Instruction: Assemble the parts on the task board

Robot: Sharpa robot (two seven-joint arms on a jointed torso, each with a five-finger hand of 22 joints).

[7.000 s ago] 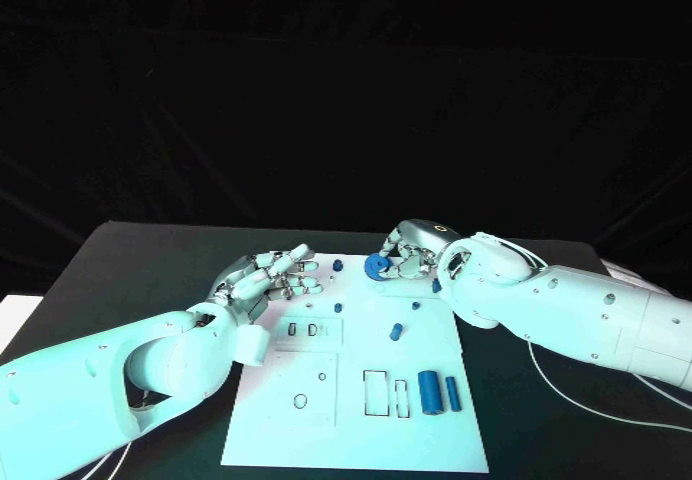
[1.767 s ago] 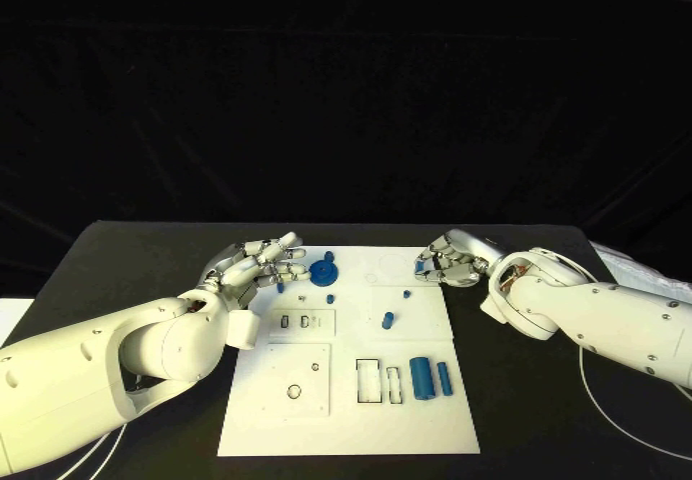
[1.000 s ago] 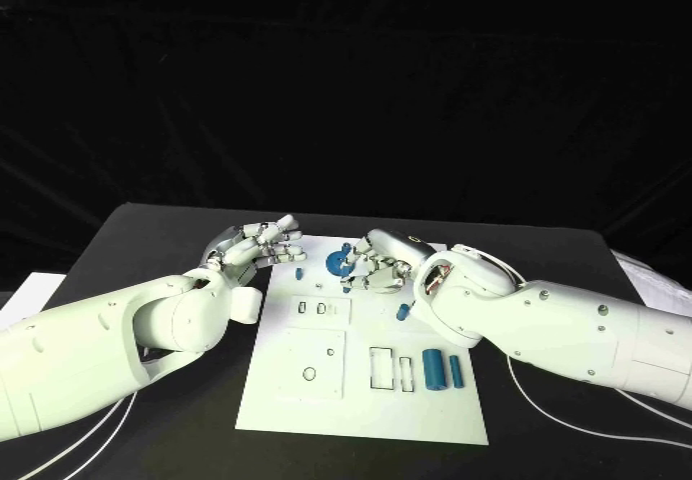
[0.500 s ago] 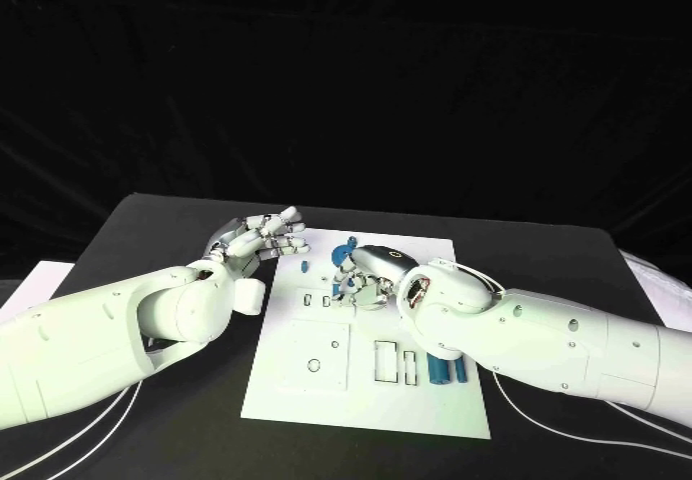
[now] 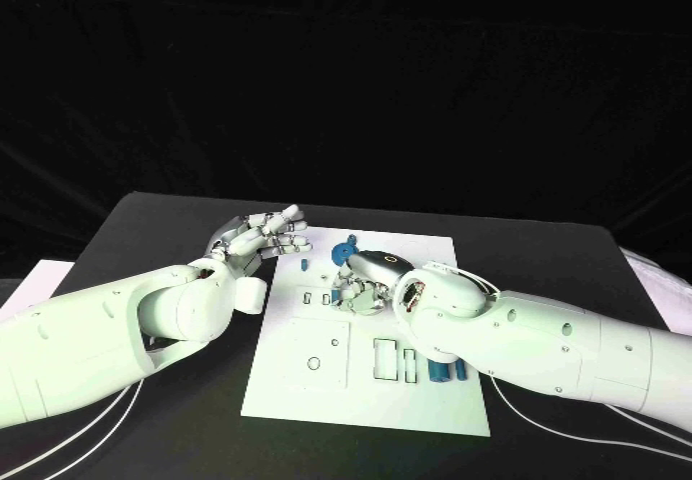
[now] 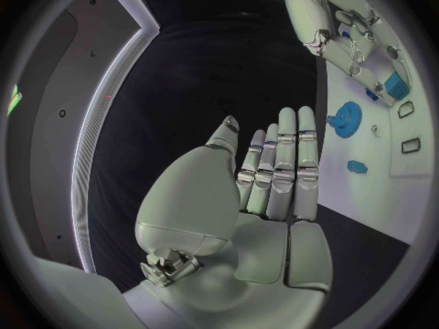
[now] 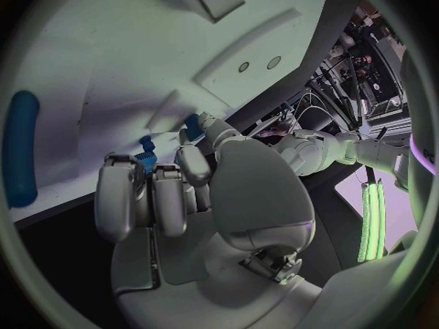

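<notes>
Black table (image 5: pixel 159 230), right hand (image 5: pixel 364 285) perhaps pinching part (image 7: pixel 146 161)

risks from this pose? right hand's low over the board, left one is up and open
1. The right hand sits among small blue parts on the task board; its fingers could knock the blue gear or a neighbouring piece.
2. The right forearm lies over the blue cylinder and could sweep it.
3. The left hand is open beside the board, so nothing steadies it.
</notes>
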